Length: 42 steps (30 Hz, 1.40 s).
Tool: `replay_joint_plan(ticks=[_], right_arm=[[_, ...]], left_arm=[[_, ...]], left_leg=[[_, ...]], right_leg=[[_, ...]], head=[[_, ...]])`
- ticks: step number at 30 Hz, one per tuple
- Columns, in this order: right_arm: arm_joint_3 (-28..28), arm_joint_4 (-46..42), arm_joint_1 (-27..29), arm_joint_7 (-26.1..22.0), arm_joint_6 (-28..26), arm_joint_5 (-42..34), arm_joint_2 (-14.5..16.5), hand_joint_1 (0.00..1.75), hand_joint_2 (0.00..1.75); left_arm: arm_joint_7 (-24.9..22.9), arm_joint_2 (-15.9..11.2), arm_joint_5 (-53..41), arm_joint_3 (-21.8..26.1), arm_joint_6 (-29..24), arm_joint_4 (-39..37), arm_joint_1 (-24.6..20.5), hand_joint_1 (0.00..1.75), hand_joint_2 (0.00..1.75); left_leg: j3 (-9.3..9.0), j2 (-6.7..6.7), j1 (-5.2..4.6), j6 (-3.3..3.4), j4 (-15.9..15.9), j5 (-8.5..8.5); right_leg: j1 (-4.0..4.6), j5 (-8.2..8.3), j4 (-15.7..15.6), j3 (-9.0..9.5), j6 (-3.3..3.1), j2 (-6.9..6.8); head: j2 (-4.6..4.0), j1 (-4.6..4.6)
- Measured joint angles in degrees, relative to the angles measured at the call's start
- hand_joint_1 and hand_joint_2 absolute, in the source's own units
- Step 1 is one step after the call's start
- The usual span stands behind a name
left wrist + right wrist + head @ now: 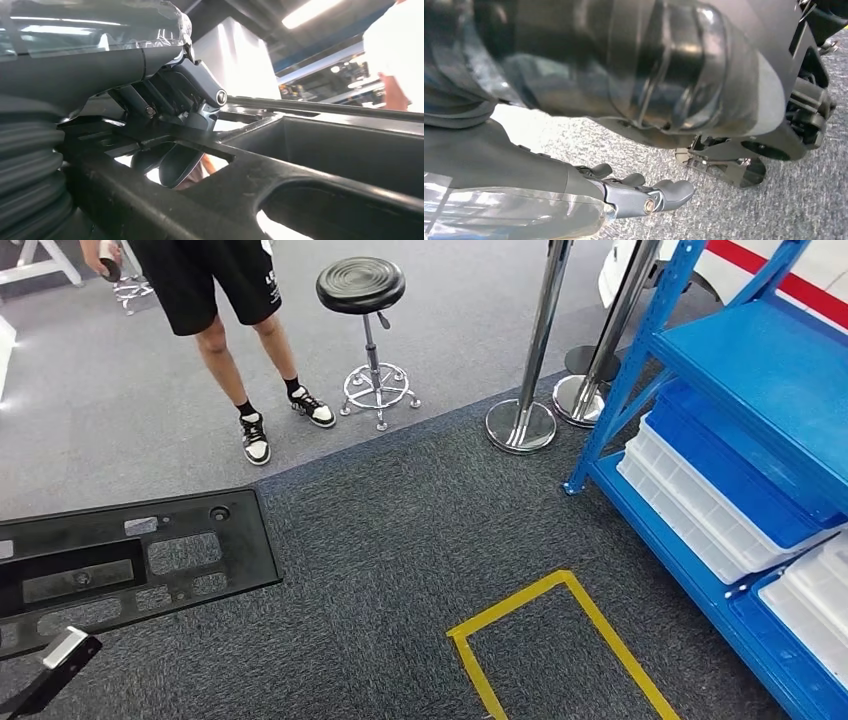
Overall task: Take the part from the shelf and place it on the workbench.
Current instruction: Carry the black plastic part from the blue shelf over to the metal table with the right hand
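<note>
White bins (700, 505) stacked in blue shelf (770, 370), contents hidden

We see open carpet (400, 540) ahead; a person (215, 300), a stool (362, 300), two stanchions (525, 420) and the blue shelf (760, 390) hem it in.

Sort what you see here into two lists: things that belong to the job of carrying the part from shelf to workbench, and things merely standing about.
Job:
- part, black, perforated
- left hand, holding the part
- shelf, blue

Standing about:
- stool
- posts
- bins, white, on the shelf
- tape, yellow, on the carpet
- person
</note>
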State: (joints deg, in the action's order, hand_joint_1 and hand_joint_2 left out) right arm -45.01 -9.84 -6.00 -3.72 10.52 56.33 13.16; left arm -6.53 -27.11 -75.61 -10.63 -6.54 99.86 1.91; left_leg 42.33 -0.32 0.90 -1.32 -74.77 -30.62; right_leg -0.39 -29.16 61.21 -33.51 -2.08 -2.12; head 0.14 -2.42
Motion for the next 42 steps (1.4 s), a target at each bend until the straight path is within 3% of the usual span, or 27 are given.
replay_joint_plan(ticks=[1, 3, 5, 7, 8, 10, 12, 13, 14, 15, 16, 18, 20, 22, 23, 25, 27, 29, 30, 32, 34, 35, 36, 38, 40, 42], right_arm=[[0.02, 0.0, -0.03, 0.03, 0.01, 0.0, 0.03, 0.0, 0.0], [0.05, 0.0, -0.09, 0.03, 0.08, -0.01, 0.1, 0.0, 0.0], [0.05, 0.0, -0.14, -0.01, 0.17, -0.13, 0.15, 0.0, 0.0], [0.05, -0.01, -0.31, -0.15, 0.26, -0.47, 0.21, 0.0, 0.0], [0.05, -0.01, -0.43, -0.26, 0.3, -0.66, 0.21, 0.0, 0.0], [0.05, -0.02, -0.58, -0.45, 0.34, -0.87, 0.19, 0.0, 0.0], [0.03, -0.02, -0.6, -0.5, 0.33, -0.98, 0.07, 0.0, 0.0], [0.02, -0.02, -0.58, -0.46, 0.31, -1.01, -0.01, 0.0, 0.0], [0.02, -0.02, -0.54, -0.41, 0.27, -1.01, -0.08, 0.0, 0.0], [0.01, -0.02, -0.49, -0.35, 0.23, -1.01, -0.14, 0.0, 0.0], [0.01, -0.02, -0.45, -0.29, 0.19, -1.01, -0.18, 0.0, 0.0], [0.01, -0.01, -0.38, -0.16, 0.15, -1.01, -0.21, 0.0, 0.0], [0.01, 0.01, -0.42, -0.07, 0.14, -1.02, -0.22, 0.0, 0.0], [-0.01, 0.0, -0.54, -0.04, 0.13, -1.05, -0.22, 0.0, 0.0], [-0.02, -0.01, -0.56, -0.06, 0.13, -1.08, -0.21, 0.0, 0.0], [-0.03, -0.02, -0.55, -0.17, 0.14, -1.14, -0.17, 0.0, 0.0], [-0.03, -0.02, -0.48, -0.28, 0.15, -1.2, -0.15, 0.0, 0.0], [-0.03, -0.02, -0.39, -0.33, 0.13, -1.27, -0.2, 0.0, 0.0], [-0.03, -0.02, -0.37, -0.34, 0.13, -1.33, -0.22, 0.0, 0.0], [-0.03, -0.02, -0.39, -0.34, 0.13, -1.43, -0.23, 0.0, 0.0], [-0.03, -0.02, -0.39, -0.34, 0.13, -1.49, -0.19, 0.0, 0.0], [-0.03, -0.02, -0.39, -0.34, 0.13, -1.53, -0.16, 0.0, 0.0], [-0.03, -0.02, -0.4, -0.34, 0.13, -1.57, -0.11, 0.0, 0.0], [-0.03, -0.04, -0.48, -0.29, 0.12, -1.66, 0.01, 0.0, 0.0], [-0.03, -0.07, -0.56, -0.23, 0.11, -1.69, 0.08, 0.0, 0.0], [-0.03, -0.09, -0.54, -0.2, 0.08, -1.74, 0.04, 0.0, 0.0]], left_arm=[[0.04, -0.11, 0.06, 0.01, 0.0, -0.03, -0.01, 1.75, 1.75], [0.12, -0.38, 0.16, 0.06, 0.0, -0.03, -0.31, 1.75, 1.75], [0.26, -0.47, 0.26, 0.05, 0.05, -0.12, -1.17, 1.75, 1.75], [0.34, -0.31, 0.43, -0.24, 0.44, -0.5, -2.54, 1.75, 1.75], [0.26, -0.1, 0.49, -0.51, 0.79, -0.75, -3.26, 1.75, 1.75], [-0.19, 0.75, 0.26, -1.47, 1.76, -1.31, -5.03, 1.75, 1.75], [-0.8, 2.13, -0.26, -2.77, 2.65, -1.86, -6.59, 1.75, 1.75], [-0.98, 2.71, -0.44, -3.35, 2.9, -2.08, -7.02, 1.75, 1.75], [-1.07, 3.16, -0.56, -3.87, 3.06, -2.3, -7.21, 1.75, 1.75], [-1.1, 3.43, -0.61, -4.23, 3.13, -2.49, -7.36, 1.75, 1.75], [-1.12, 3.65, -0.64, -4.54, 3.19, -2.69, -7.53, 1.75, 1.75], [-1.21, 3.96, -0.67, -4.92, 3.22, -3.0, -7.97, 1.75, 1.75], [-1.31, 4.1, -0.61, -5.21, 3.22, -3.22, -8.4, 1.75, 1.75], [-1.37, 4.13, -0.48, -5.45, 3.23, -3.34, -8.55, 1.75, 1.75], [-1.39, 4.09, -0.42, -5.52, 3.23, -3.37, -8.54, 1.75, 1.75], [-1.44, 3.98, -0.2, -5.55, 3.2, -3.39, -8.7, 1.75, 1.75], [-1.49, 3.93, 0.06, -5.63, 3.18, -3.46, -9.02, 1.75, 1.75], [-1.53, 3.95, 0.26, -5.79, 3.17, -3.62, -9.02, 1.75, 1.75], [-1.53, 3.95, 0.31, -5.84, 3.17, -3.7, -8.98, 1.75, 1.75], [-1.53, 3.93, 0.36, -5.87, 3.17, -3.81, -8.99, 1.75, 1.75], [-1.54, 3.93, 0.42, -5.87, 3.15, -3.82, -9.28, 1.75, 1.75], [-1.56, 3.93, 0.51, -5.87, 3.12, -3.82, -9.48, 1.75, 1.75], [-1.62, 3.92, 0.64, -5.85, 3.09, -3.82, -9.65, 1.75, 1.75], [-1.79, 3.87, 0.94, -5.75, 3.04, -3.82, -9.8, 1.75, 1.75], [-1.93, 3.84, 1.21, -5.67, 2.96, -3.9, -10.12, 1.75, 1.75], [-1.97, 3.97, 1.38, -5.74, 2.91, -4.09, -10.63, 1.75, 1.75]], left_leg=[[-1.64, 0.35, -0.16, 0.38, 3.15, 1.81], [-5.62, 2.57, -0.94, 1.32, 10.87, 4.39], [-7.28, 3.99, -1.8, 2.08, 14.44, 4.8], [-7.51, 2.83, -2.1, 2.71, 15.26, 5.15], [-7.93, 2.17, -2.0, 2.92, 16.03, 5.56], [-8.81, 0.97, -1.59, 3.43, 17.52, 6.42], [-8.83, -0.15, -1.44, 3.74, 17.83, 6.67], [-8.78, -0.77, -1.43, 3.76, 17.76, 6.64], [-8.75, -1.43, -1.39, 3.71, 17.64, 6.59], [-8.74, -2.11, -1.31, 3.58, 17.45, 6.48], [-8.72, -2.83, -1.17, 3.33, 17.11, 6.29], [-8.36, -4.15, -0.92, 2.57, 15.86, 5.6], [-7.73, -5.2, -0.83, 1.9, 14.84, 5.12], [-7.28, -6.07, -0.69, 1.51, 14.71, 5.13], [-7.1, -5.8, -0.65, 1.32, 14.47, 5.01], [-5.76, -3.6, -0.69, 0.86, 11.69, 3.48], [-2.52, -0.99, -0.6, 0.41, 5.02, 0.34], [0.65, -0.21, -0.4, 0.27, -0.89, -1.5], [0.9, -0.08, -0.36, 0.37, -1.11, -0.88], [-2.0, 0.88, -0.59, 1.01, 4.86, 2.88], [-5.74, 4.23, -1.64, 1.94, 12.13, 5.27], [-6.68, 5.51, -2.22, 2.37, 14.12, 5.53], [-6.88, 6.01, -2.66, 2.69, 14.78, 5.24], [-7.34, 4.42, -2.63, 3.26, 15.87, 5.58], [-8.37, 2.74, -2.12, 3.71, 17.23, 6.19], [-8.89, 1.17, -1.82, 3.99, 17.79, 6.51]], right_leg=[[0.15, -0.09, -0.02, 0.13, -0.06, -0.67], [0.36, -0.27, -0.17, 0.45, -0.03, -1.92], [0.36, -0.32, -0.45, 0.64, 0.3, -3.06], [0.19, -0.34, -0.85, 0.96, 0.82, -4.15], [0.12, -0.48, -0.77, 1.15, 1.07, -3.66], [0.04, -2.22, 1.95, 0.11, 1.41, -0.85], [0.0, -5.5, 8.56, -3.36, 1.6, 1.56], [-0.01, -6.55, 11.66, -5.14, 1.73, 1.84], [-0.04, -6.58, 13.29, -6.26, 1.89, 1.92], [-0.13, -5.46, 12.94, -6.43, 2.06, 1.96], [-0.29, -3.34, 10.44, -5.51, 2.24, 2.17], [-0.74, 0.3, 3.43, -2.55, 2.53, 3.94], [-0.81, 1.22, 0.11, -1.15, 2.27, 5.18], [-0.62, 1.15, 0.09, -1.17, 1.54, 4.35], [-0.61, 1.17, -0.03, -1.1, 1.19, 3.81], [-0.7, 1.17, -0.27, -0.88, 0.52, 2.68], [-0.43, 0.97, -0.32, -0.73, 0.07, 1.53], [-0.12, 0.72, -0.32, -0.64, -0.13, 0.27], [0.03, 0.57, -0.31, -0.52, -0.19, -0.4], [0.28, 0.19, -0.34, -0.02, -0.23, -1.72], [0.44, -0.15, -0.57, 0.56, -0.08, -2.93], [0.5, -0.26, -0.73, 0.77, 0.08, -3.57], [0.53, -0.34, -0.95, 0.96, 0.29, -4.27], [0.56, -0.62, -1.29, 1.54, 0.79, -5.46], [0.42, -1.88, 0.54, 1.29, 1.27, -3.25], [0.19, -4.74, 6.62, -1.65, 1.55, 0.44]], head=[[-0.01, 0.01], [0.0, -0.01], [0.01, -0.01], [0.01, 0.0], [0.0, -0.01], [0.01, -0.02], [0.01, -0.03], [0.0, -0.03], [0.0, -0.03], [-0.01, -0.03], [0.0, -0.03], [0.01, -0.02], [0.01, -0.02], [0.01, -0.03], [0.01, -0.02], [0.0, -0.02], [0.0, -0.02], [0.01, -0.01], [0.01, -0.01], [0.01, -0.01], [0.0, -0.02], [0.0, -0.02], [0.0, -0.02], [0.0, -0.02], [0.0, -0.02], [0.01, -0.03]])
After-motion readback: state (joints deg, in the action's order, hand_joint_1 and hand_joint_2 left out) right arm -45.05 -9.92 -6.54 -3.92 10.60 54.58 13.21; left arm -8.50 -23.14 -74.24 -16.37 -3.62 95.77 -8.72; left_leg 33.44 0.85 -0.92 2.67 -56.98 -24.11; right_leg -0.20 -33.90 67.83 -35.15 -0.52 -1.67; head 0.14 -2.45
